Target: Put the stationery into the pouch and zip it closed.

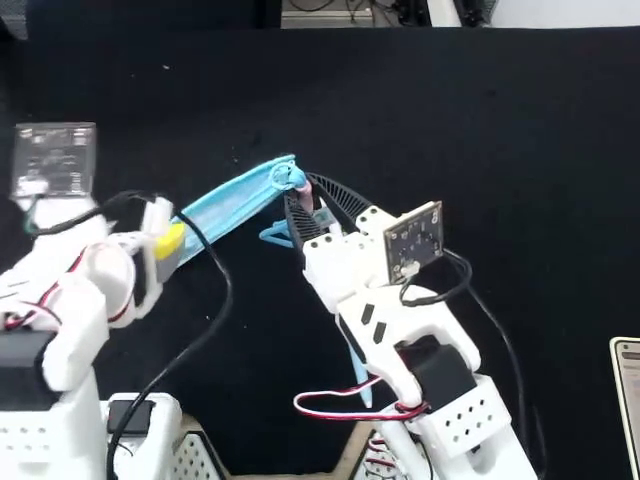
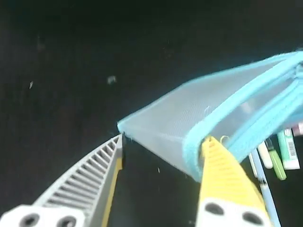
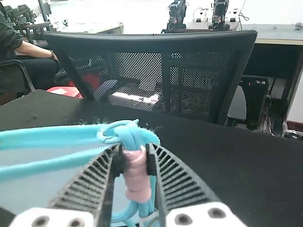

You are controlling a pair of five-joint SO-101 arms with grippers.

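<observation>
Pinching the pink zipper pull (image 3: 135, 175) in my right gripper (image 3: 132, 151) while my left gripper (image 2: 163, 139) is open at the pouch (image 1: 225, 205) above the table (image 1: 500, 120), I could lose the pull by tugging hard.

Nothing really readable in this one. The markers (image 2: 288, 152) next to the pouch (image 2: 199, 113) had printed labels on them, but they were way too blurry to make out. The camera board (image 1: 413, 240) on one arm had no legible marking either.
</observation>
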